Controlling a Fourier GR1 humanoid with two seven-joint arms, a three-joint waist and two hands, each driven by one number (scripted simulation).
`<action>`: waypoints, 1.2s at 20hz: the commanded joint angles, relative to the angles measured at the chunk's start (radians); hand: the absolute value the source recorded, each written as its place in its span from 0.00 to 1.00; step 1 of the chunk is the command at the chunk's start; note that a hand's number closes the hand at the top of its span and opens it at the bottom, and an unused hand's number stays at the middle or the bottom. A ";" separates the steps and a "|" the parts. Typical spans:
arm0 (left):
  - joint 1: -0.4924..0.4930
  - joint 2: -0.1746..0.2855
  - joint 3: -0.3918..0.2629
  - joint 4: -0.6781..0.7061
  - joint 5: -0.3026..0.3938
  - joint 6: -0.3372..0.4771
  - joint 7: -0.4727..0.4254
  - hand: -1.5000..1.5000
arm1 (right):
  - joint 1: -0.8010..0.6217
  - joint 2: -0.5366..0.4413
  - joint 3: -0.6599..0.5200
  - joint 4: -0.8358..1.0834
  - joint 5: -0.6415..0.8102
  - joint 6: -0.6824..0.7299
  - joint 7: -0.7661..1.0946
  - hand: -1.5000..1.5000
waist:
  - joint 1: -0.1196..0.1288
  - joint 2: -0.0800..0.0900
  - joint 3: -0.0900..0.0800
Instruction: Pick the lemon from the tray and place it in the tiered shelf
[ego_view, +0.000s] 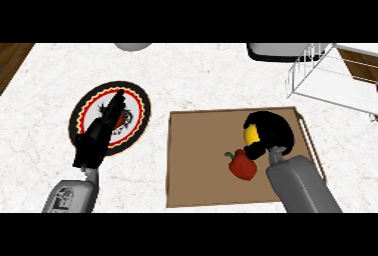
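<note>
One lemon (252, 134), prob. light, stiff, slick-skinned, is at tray (196, 150) near red pepper (242, 167), right robot hand (275, 129) curled round it; hold across its middle looks best. Left robot hand (96, 140) open over plate (142, 107).

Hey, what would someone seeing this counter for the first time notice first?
Probably the right robot hand, curled round the yellow lemon at the far side of the brown tray, with a red pepper lying just beside it. Next, the black-rimmed patterned plate at the left, with the left robot hand stretched open over it. The white tiered shelf stands at the upper right.
</note>
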 joint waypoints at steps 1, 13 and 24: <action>0.025 -0.039 -0.022 -0.009 -0.027 0.036 -0.011 0.50 | 0.023 -0.022 0.014 -0.029 0.038 -0.003 -0.046 1.00 | -0.001 0.001 0.001; 0.020 -0.017 0.003 -0.015 -0.013 0.007 -0.018 0.50 | -0.037 0.097 -0.001 -0.019 -0.003 -0.230 0.218 1.00 | 0.006 0.000 0.001; -0.020 -0.009 0.012 0.014 -0.034 0.017 0.001 0.50 | -0.075 0.099 0.077 -0.272 -0.013 -0.557 0.278 1.00 | -0.004 0.000 0.001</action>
